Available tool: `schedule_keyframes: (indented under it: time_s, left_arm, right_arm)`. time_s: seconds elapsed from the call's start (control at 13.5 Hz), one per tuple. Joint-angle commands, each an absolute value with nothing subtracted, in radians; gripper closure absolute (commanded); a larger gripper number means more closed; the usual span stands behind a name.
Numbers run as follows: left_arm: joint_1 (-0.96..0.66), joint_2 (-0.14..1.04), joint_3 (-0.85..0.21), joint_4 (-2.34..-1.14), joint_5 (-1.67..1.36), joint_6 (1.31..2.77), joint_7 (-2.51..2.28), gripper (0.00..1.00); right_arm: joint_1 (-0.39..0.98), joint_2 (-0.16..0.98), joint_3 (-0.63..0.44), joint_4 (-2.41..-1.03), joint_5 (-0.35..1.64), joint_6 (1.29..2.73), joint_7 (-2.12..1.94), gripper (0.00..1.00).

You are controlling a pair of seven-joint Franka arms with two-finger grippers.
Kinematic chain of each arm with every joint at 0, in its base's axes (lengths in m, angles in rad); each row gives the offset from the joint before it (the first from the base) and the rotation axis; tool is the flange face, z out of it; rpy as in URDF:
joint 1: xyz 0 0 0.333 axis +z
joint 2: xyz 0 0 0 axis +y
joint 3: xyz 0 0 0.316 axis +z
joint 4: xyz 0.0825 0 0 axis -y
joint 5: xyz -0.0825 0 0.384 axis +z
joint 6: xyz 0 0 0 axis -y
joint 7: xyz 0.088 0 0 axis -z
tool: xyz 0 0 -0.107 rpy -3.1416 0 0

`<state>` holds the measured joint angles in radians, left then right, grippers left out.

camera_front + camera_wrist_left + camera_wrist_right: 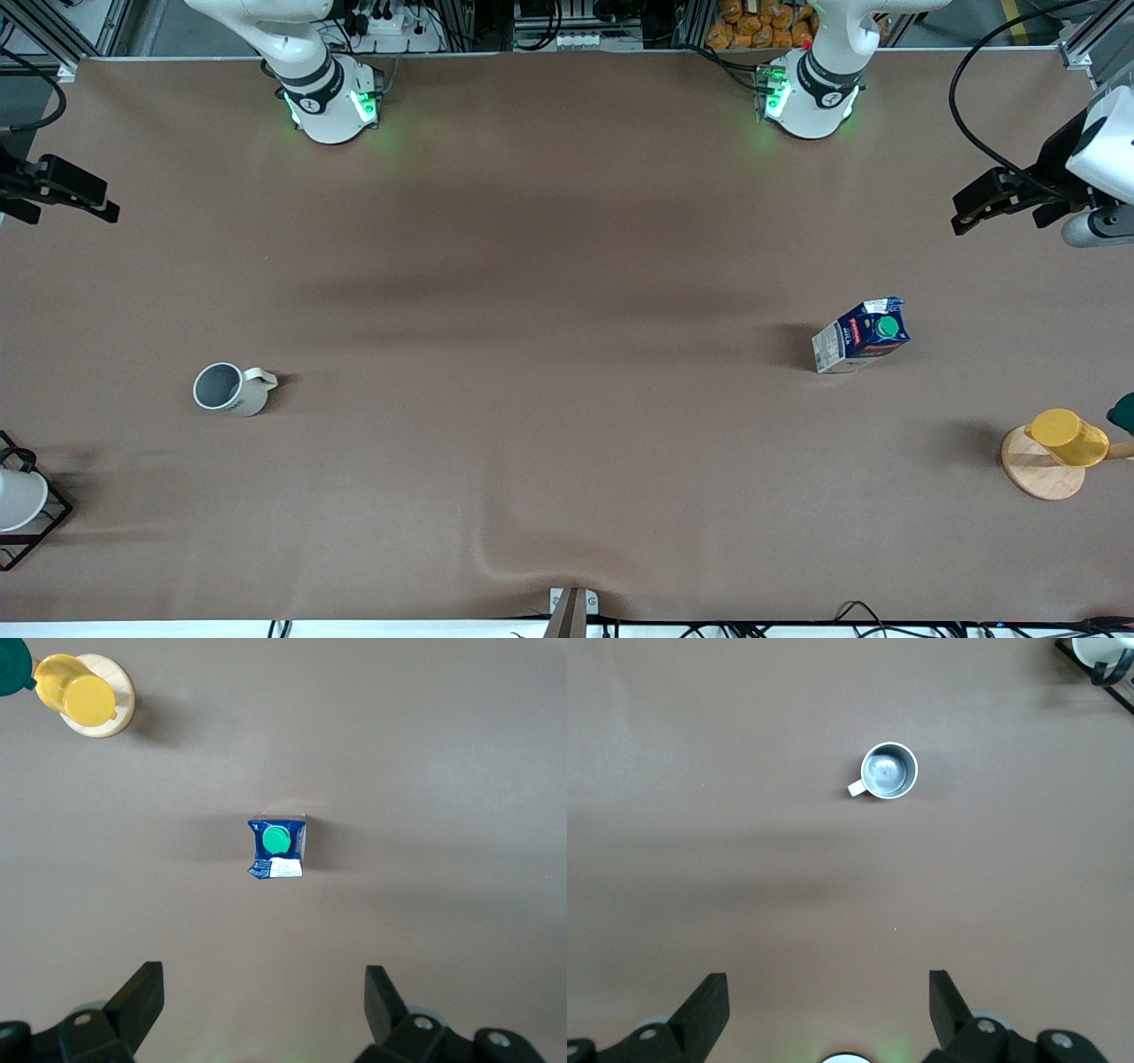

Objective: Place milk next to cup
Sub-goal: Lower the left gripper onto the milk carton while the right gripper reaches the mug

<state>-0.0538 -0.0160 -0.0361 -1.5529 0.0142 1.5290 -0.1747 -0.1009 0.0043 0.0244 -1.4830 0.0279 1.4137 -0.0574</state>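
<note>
The milk (859, 335) is a dark-blue carton with a green cap, standing on the brown table toward the left arm's end. It also shows in the left wrist view (277, 847), apart from the fingers. The cup (229, 388) is a cream-white mug with a grey inside, standing upright toward the right arm's end; it also shows in the right wrist view (888, 771). My left gripper (992, 208) (264, 992) is open and empty, up over the left arm's end of the table. My right gripper (62, 190) (828, 997) is open and empty, up over the right arm's end.
A yellow cup (1067, 439) (84, 695) hangs on a wooden mug stand nearer the front camera than the milk, beside a dark green object (1123, 412). A white cup (18, 501) sits in a black wire rack (49, 523) near the mug. The table cloth has a wrinkle (532, 558).
</note>
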Motion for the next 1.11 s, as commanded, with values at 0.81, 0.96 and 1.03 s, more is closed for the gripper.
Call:
schedule_keyframes:
  time_s: [0.81, 0.96, 1.03]
  left_arm:
    - [-0.012, 0.103, -0.034, -1.802, 0.017, 1.871, -0.143, 0.00]
    - [-0.009, 0.101, -0.034, -1.894, 0.015, 1.989, -0.143, 0.00]
    - [-0.011, 0.101, -0.034, -1.923, 0.015, 2.026, -0.150, 0.00]
  right_arm:
    - [-0.048, 0.141, 0.041, -1.457, 0.046, 1.425, -0.086, 0.00]
    - [-0.029, 0.242, 0.041, -1.456, 0.055, 1.547, -0.086, 0.00]
    - [-0.017, 0.285, 0.041, -1.456, 0.055, 1.605, -0.087, 0.00]
